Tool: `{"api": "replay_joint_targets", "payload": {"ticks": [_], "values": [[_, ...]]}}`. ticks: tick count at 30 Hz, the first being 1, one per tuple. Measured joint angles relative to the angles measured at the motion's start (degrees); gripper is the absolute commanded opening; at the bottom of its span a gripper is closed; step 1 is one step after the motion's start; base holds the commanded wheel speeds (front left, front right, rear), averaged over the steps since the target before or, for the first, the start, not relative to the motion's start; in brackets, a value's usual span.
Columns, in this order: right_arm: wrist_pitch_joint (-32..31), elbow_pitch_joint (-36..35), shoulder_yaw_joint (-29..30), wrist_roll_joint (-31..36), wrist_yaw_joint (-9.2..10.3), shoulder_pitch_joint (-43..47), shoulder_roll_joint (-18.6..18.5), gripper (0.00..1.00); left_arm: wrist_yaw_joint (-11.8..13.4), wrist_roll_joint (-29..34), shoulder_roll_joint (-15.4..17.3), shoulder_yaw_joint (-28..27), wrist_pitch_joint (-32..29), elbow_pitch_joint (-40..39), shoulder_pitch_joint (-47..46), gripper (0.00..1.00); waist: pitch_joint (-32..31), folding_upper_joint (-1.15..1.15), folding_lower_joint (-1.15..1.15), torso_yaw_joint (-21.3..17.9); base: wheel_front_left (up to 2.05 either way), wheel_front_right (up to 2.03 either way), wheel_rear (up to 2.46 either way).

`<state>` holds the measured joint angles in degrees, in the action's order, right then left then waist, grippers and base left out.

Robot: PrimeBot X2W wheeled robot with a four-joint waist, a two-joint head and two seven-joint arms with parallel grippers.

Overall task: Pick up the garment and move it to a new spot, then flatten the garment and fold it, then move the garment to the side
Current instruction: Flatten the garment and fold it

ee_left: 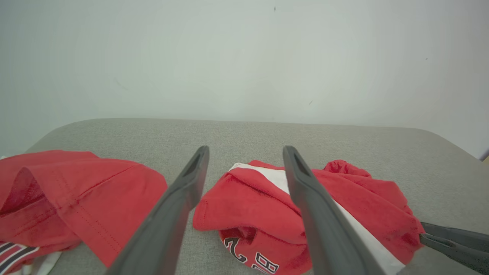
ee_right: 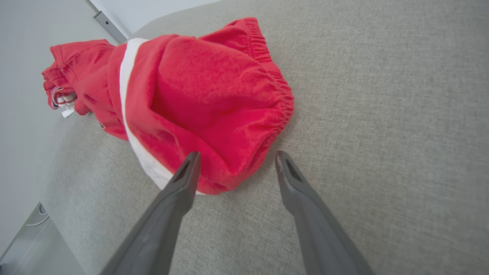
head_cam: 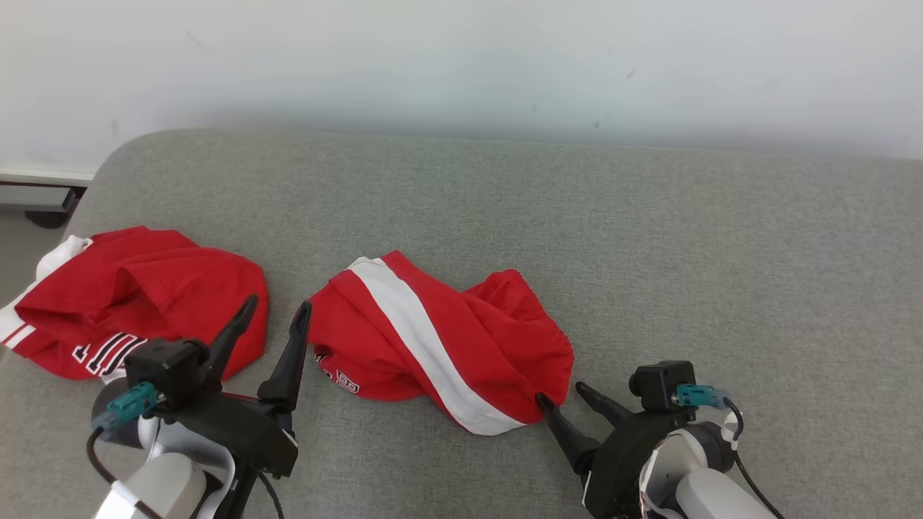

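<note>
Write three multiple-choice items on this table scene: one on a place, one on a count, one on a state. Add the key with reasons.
1. Where does the white-striped red garment lie on the grey table?
A. Over the far edge.
B. Against the wall.
C. Between the left pincer and the right pincer.

2. How many red garments lie on the table?
A. One.
B. Two.
C. Three.

3. How does the right pincer stand?
A. Open, tips at the striped garment's near edge.
B. Shut on cloth.
C. Raised with the garment hanging from it.

Key: 1 C, the head view shows a pincer on either side of it; 2 B, a second garment lies crumpled to its left; 3 A, its jaws stand apart, not closed on cloth.
</note>
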<state>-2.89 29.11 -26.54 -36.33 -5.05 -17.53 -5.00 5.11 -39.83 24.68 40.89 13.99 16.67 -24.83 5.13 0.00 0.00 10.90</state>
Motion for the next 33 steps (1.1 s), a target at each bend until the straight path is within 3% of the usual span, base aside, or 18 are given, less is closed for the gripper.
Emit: {"api": "replay_joint_targets", "payload": {"ticks": [1, 2, 3, 4, 5, 14, 23, 28, 33], "values": [[-0.2, 0.6, -0.2, 0.0, 0.0, -0.2, 0.0, 1.0, 0.1, 0.1, 0.0, -0.1, 0.0, -0.6, 0.0, 1.0, 0.0, 0.0, 0.0, 0.2, 0.0, 0.0, 0.0], [-0.6, 1.1, -0.3, 0.0, 0.0, -0.6, 0.1, 0.79, 0.4, 0.1, -0.1, -0.4, 0.0, -1.1, 0.0, 1.0, 0.0, 0.0, 0.0, 0.5, 0.0, 0.0, 0.0], [-0.7, 1.5, -0.5, -0.1, 0.0, -1.0, 0.3, 0.34, 0.4, 0.1, -0.1, -0.7, 0.2, -1.4, 0.1, 1.0, 0.1, 0.0, 0.0, 0.7, 0.0, 0.0, 0.0], [-1.0, 2.1, -0.8, -0.1, 0.0, -1.6, 0.3, 0.07, 0.5, 0.1, -0.1, -0.9, 0.2, -1.8, 0.2, 1.0, 0.1, 0.0, 0.0, 0.9, 0.0, 0.0, 0.0], [-1.2, 2.5, -1.0, -0.1, 0.0, -2.0, 0.4, 0.0, 0.5, 0.1, -0.1, -1.2, 0.2, -2.3, 0.4, 1.0, 0.2, 0.0, 0.0, 1.1, 0.0, 0.0, 0.0], [-1.1, 4.4, -0.8, -2.0, -0.09, -3.3, 0.9, 0.0, 1.0, 0.4, 0.4, -2.9, 0.2, -4.8, 2.5, 1.0, 0.9, 0.0, 0.0, 1.3, 0.0, 0.0, 0.0], [-1.1, -1.7, 0.0, -4.9, -1.26, -3.6, -0.1, 0.0, 1.5, 0.4, 0.8, -4.4, 0.2, -5.3, 4.7, 1.0, 0.3, 0.0, 0.0, -0.1, 0.0, 0.0, 0.0], [-1.2, -9.6, 2.5, -5.2, -1.49, -2.3, -5.9, 0.0, 1.7, 0.9, 0.5, -4.8, 0.3, -6.0, 5.2, 1.0, -1.2, 0.0, 0.0, -1.0, 0.0, 0.0, 0.0], [-2.3, -15.5, 3.6, -5.7, -1.47, 1.4, -8.7, 0.0, 2.0, 1.6, 0.5, -5.0, 0.3, -6.5, 7.2, 1.0, -2.2, 0.0, 0.0, -1.7, 0.0, 0.0, 0.0]]}}
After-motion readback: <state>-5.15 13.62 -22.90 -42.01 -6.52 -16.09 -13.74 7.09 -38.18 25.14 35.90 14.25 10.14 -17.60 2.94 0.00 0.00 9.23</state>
